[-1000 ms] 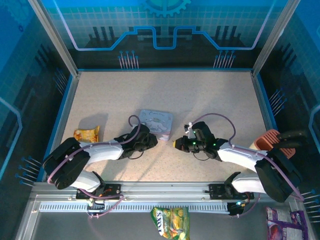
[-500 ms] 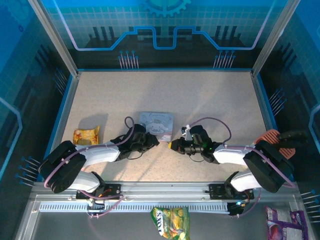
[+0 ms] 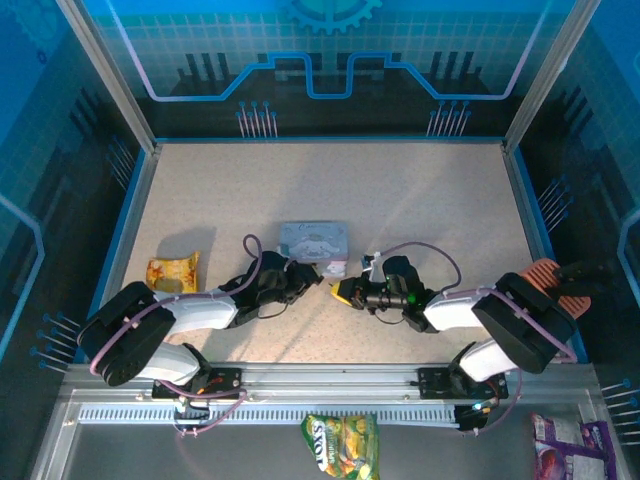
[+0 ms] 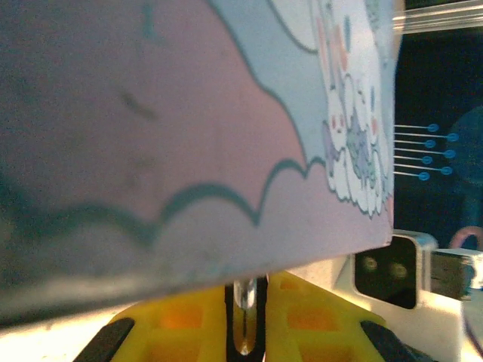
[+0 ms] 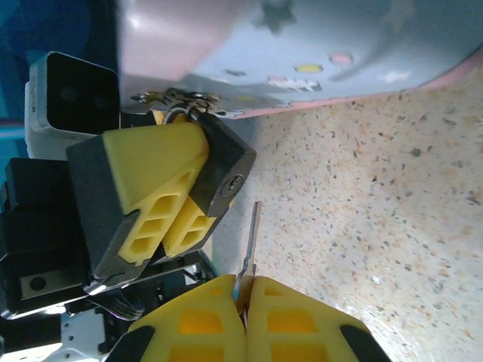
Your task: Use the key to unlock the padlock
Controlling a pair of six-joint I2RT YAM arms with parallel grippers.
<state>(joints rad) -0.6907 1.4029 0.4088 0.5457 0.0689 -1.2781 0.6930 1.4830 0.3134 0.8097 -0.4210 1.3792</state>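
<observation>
Pinches the key (image 5: 251, 237) edge-on in the right pincer (image 5: 243, 290), clenched tight, with the thin blade poking out ahead of the fingertips. Clamps the padlock (image 5: 229, 170) in the left pincer (image 5: 202, 185), likewise closed, with the keyhole face turned out past the yellow fingers and toward the key. Puts the blade tip just beside and a little below that keyhole, apart from it and not yet in. Risks, by judgement: skating the tip off the lock face if pushed while off line with the slot; twisting or slipping the sliver in the right pads, since gripped only at its short end; bending so thin a blade under a sideways shove; rocking the padlock within the left fingers, being held only by its back part, and so carrying the slot away from the tip. Could also drag the lilac tin (image 5: 317, 45), just above and behind the left pincer, since seemingly hooked to it by the shackle at the rim, though hard to tell for sure among the small metal bits there. Shows the tin shut, lid on top, resting on the speckled table (image 5: 392, 196); hides whatever lies inside. From overhead, sets both pincers tip to tip just in front of the tin, with a yellow snack packet (image 3: 172, 270) well off to the left pincer's outer side.
</observation>
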